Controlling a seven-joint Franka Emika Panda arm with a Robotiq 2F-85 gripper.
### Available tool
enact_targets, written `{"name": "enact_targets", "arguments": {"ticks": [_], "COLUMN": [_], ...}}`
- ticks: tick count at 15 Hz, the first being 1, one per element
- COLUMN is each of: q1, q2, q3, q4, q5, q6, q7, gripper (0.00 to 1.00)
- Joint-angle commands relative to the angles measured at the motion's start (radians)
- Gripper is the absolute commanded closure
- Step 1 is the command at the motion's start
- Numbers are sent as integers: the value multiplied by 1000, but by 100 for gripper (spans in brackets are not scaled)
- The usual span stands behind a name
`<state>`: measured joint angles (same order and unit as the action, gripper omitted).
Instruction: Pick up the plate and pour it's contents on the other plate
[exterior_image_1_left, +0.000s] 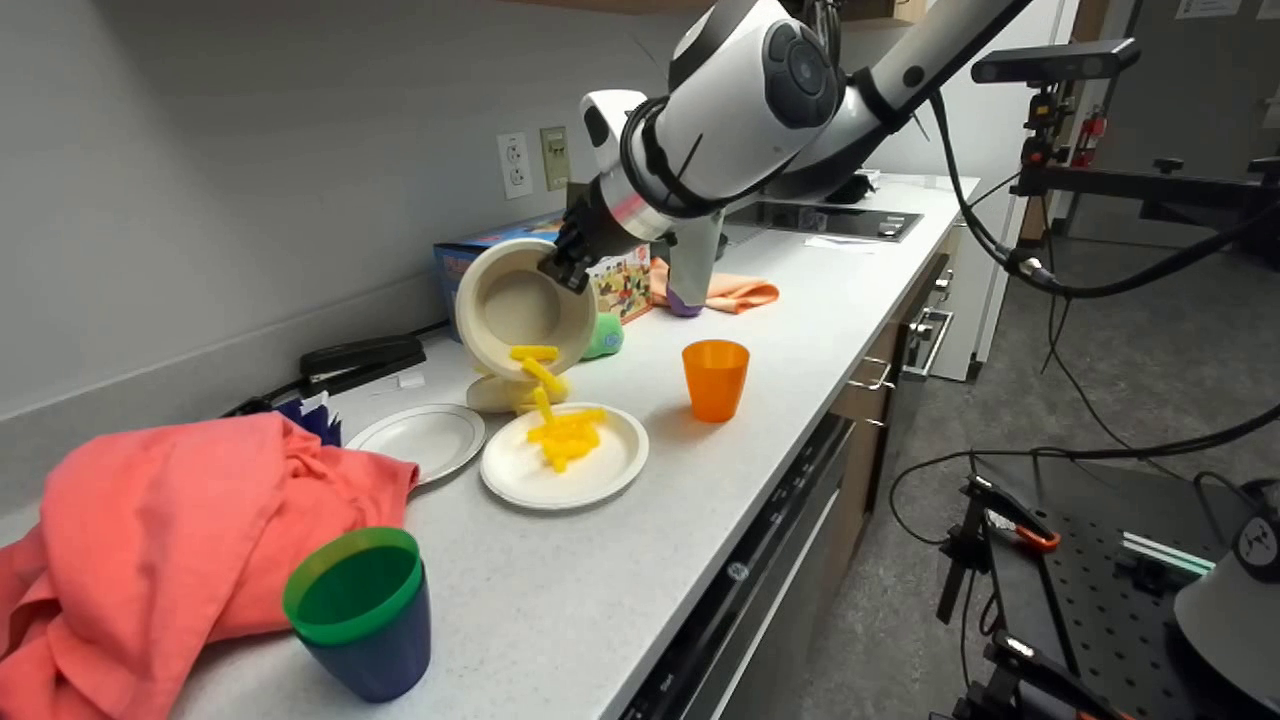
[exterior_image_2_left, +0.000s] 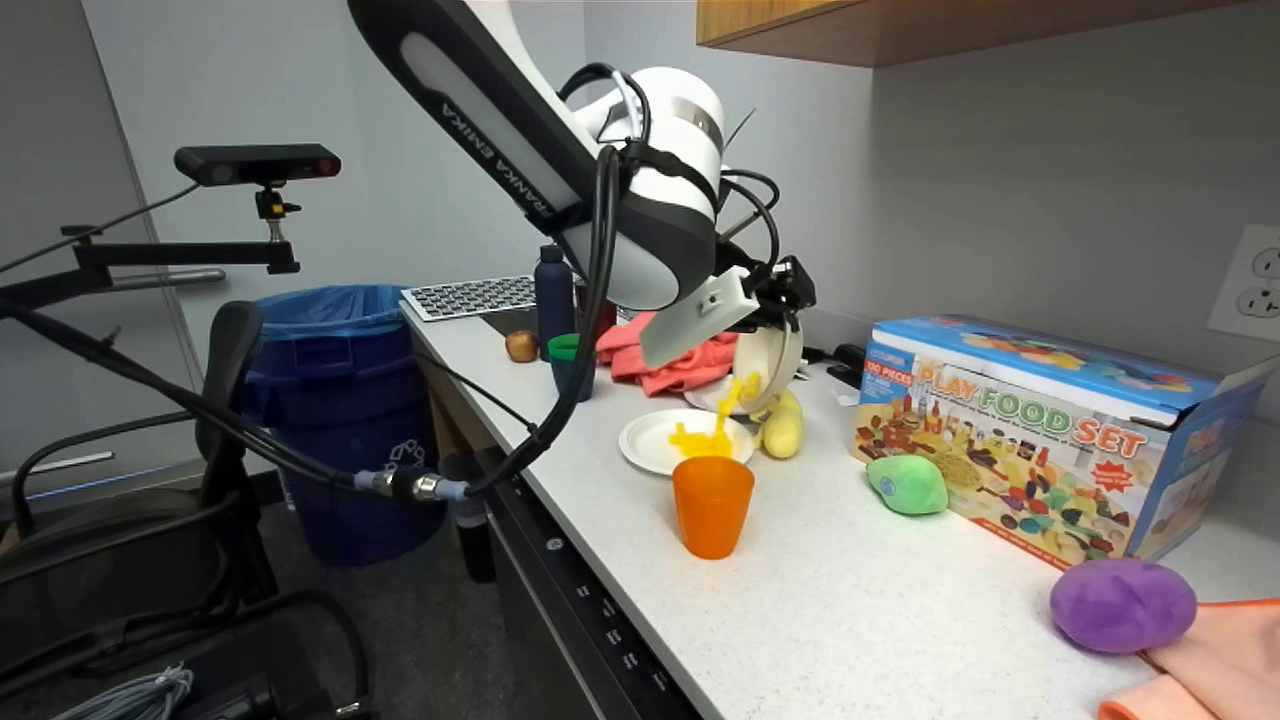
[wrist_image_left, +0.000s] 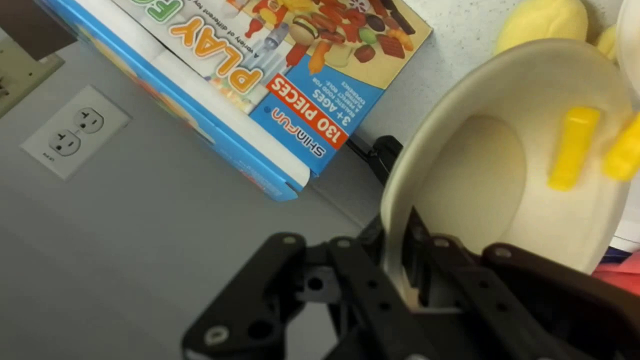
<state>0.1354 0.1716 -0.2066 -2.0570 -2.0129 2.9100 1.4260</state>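
The plate (exterior_image_1_left: 520, 300), a cream, bowl-like dish, hangs steeply tilted with its mouth toward the other plate. My gripper (wrist_image_left: 395, 225) is shut on its rim, one finger inside and one outside. In the wrist view, yellow pieces (wrist_image_left: 574, 147) of the contents lie against the inner wall. More contents (exterior_image_1_left: 565, 438) rest in a loose heap on the other plate (exterior_image_1_left: 515, 480), the flat white one on the counter. Between the two, several pieces seem to be dropping in both exterior views. The gripper's fingertips are small in an exterior view (exterior_image_2_left: 785, 300).
A pale yellow toy (exterior_image_2_left: 782, 425) lies right beside the other plate, below the held one. A smaller white dish (exterior_image_1_left: 425, 440), an orange cup (exterior_image_1_left: 715, 380) and a food-set box (exterior_image_2_left: 1010, 440) stand around. Red cloth (exterior_image_1_left: 200, 540) and stacked cups (exterior_image_1_left: 360, 620) are near the counter's end.
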Motion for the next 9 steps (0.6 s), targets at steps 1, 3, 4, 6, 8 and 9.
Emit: {"name": "enact_targets", "arguments": {"ticks": [1, 3, 4, 6, 8, 9], "q1": [-4, -5, -6, -7, -7, -6], "q2": [-4, -4, -4, -1, 2, 3], "q3": [14, 23, 26, 20, -6, -23], "q4": [23, 31, 33, 21, -21, -51], "q5": [-128, -193, -218, -209, -84, 7], "q6": [8, -1, 1, 23, 60, 84], "q7": [97, 147, 164, 150, 50, -13], "gripper": [98, 98, 98, 98, 98, 98]}}
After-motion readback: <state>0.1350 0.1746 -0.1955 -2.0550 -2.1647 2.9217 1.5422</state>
